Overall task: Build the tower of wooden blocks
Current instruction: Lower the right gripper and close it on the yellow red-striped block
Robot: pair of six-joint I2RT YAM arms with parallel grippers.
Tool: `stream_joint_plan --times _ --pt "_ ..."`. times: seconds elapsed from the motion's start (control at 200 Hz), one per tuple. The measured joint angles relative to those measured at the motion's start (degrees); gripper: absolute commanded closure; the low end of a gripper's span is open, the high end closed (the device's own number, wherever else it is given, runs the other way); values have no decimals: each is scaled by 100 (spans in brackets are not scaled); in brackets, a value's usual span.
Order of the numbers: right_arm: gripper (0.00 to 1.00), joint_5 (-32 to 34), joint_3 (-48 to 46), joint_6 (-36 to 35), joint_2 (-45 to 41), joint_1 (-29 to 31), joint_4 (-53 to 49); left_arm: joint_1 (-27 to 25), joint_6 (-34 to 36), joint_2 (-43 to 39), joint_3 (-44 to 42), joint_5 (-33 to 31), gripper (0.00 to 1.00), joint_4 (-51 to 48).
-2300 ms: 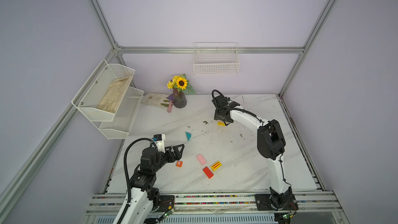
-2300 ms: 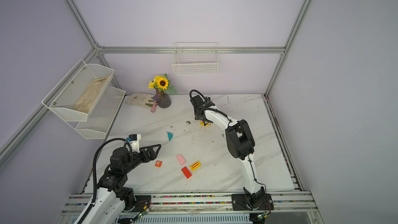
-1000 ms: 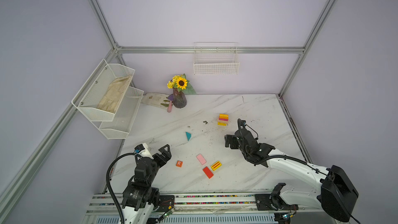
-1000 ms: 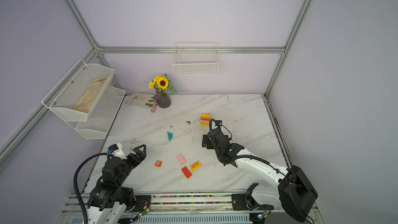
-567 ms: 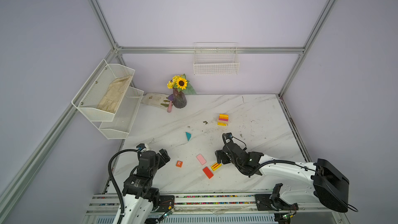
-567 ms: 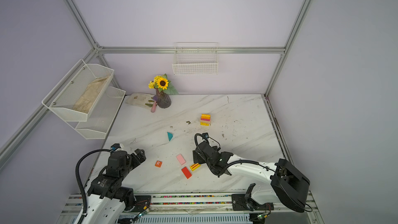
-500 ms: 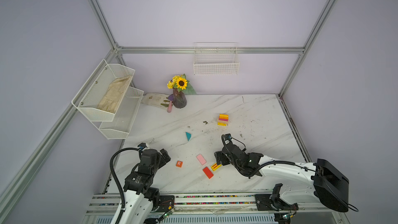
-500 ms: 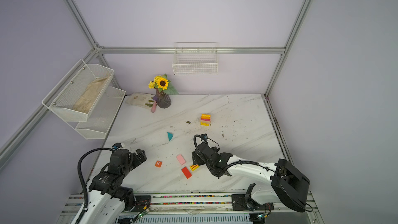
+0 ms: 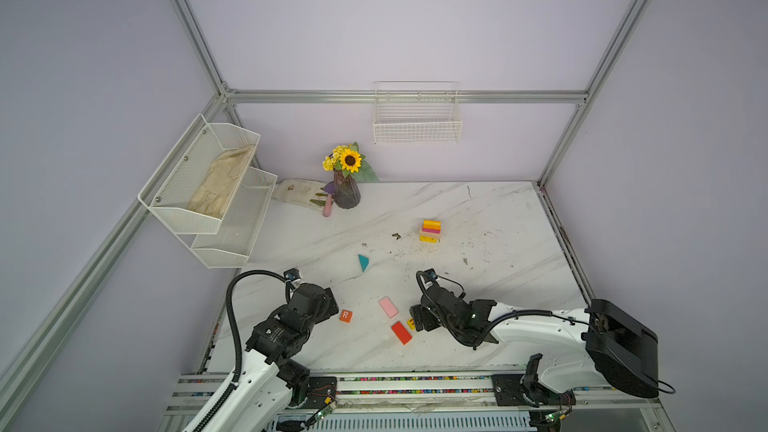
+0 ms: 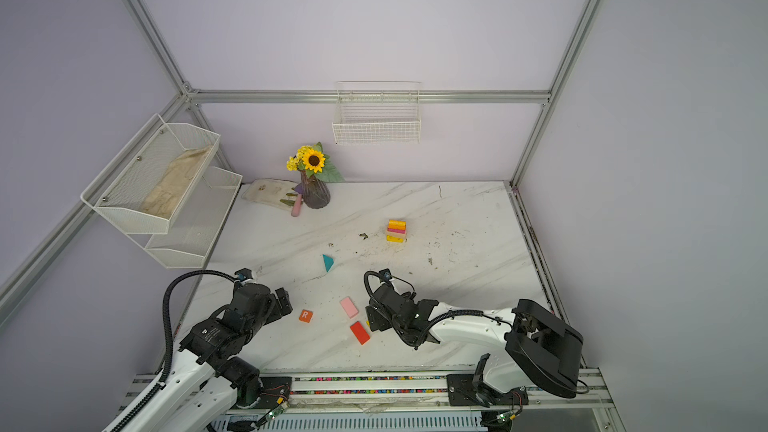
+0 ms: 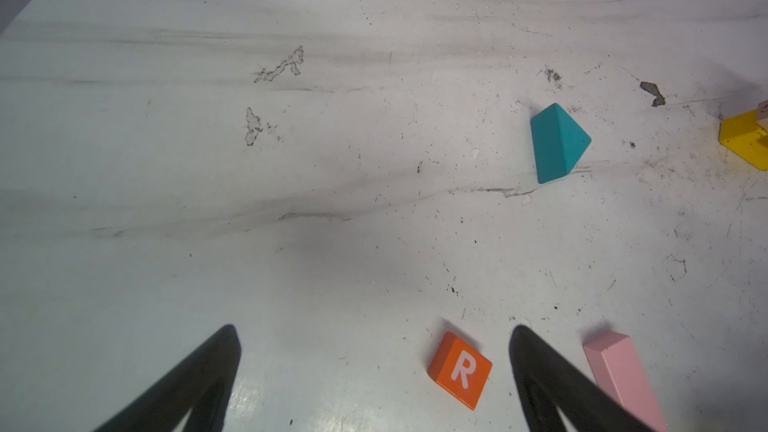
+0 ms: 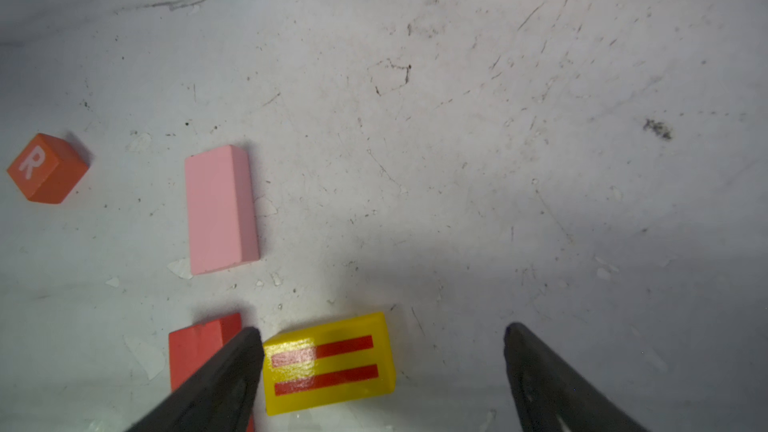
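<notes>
The tower (image 9: 431, 231) (image 10: 396, 231) is a short stack of yellow, pink and tan blocks at mid table. Loose wood blocks lie nearer the front: a teal triangle (image 9: 363, 262) (image 11: 557, 143), an orange "R" cube (image 9: 345, 316) (image 11: 460, 369), a pink slab (image 9: 388, 307) (image 12: 220, 207), a red slab (image 9: 401, 332) (image 12: 195, 347) and a yellow block with red stripes (image 12: 328, 363). My right gripper (image 12: 381, 331) (image 9: 419, 320) is open and low over the striped block, one finger at its end beside the red slab. My left gripper (image 11: 374, 330) (image 9: 330, 303) is open, with the cube lying between its fingers, untouched.
A vase of sunflowers (image 9: 345, 184) and a cloth stand at the back left. A two-tier wire shelf (image 9: 208, 193) hangs over the left edge. A wire basket (image 9: 417, 118) is on the back wall. The table's front rail (image 9: 374, 384) runs under the bases of both arms.
My right arm came forward from the tower to the loose blocks and lowered over the striped yellow block. My left gripper swung down toward the "R" cube.
</notes>
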Motion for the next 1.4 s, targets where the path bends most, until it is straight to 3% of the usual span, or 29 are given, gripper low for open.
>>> stream_joint_plan --times 0.3,0.775,1.065,1.4 --pt "9 44 201 -13 527 304 4 0 13 -153 0 22 0 85" --pt "13 367 302 17 680 726 -118 -2 13 -299 0 70 0 101" --pt "20 614 459 116 1005 758 -234 -2 15 -354 0 133 0 101" --pt "35 688 647 212 1200 765 -214 0 15 -402 0 160 0 103"
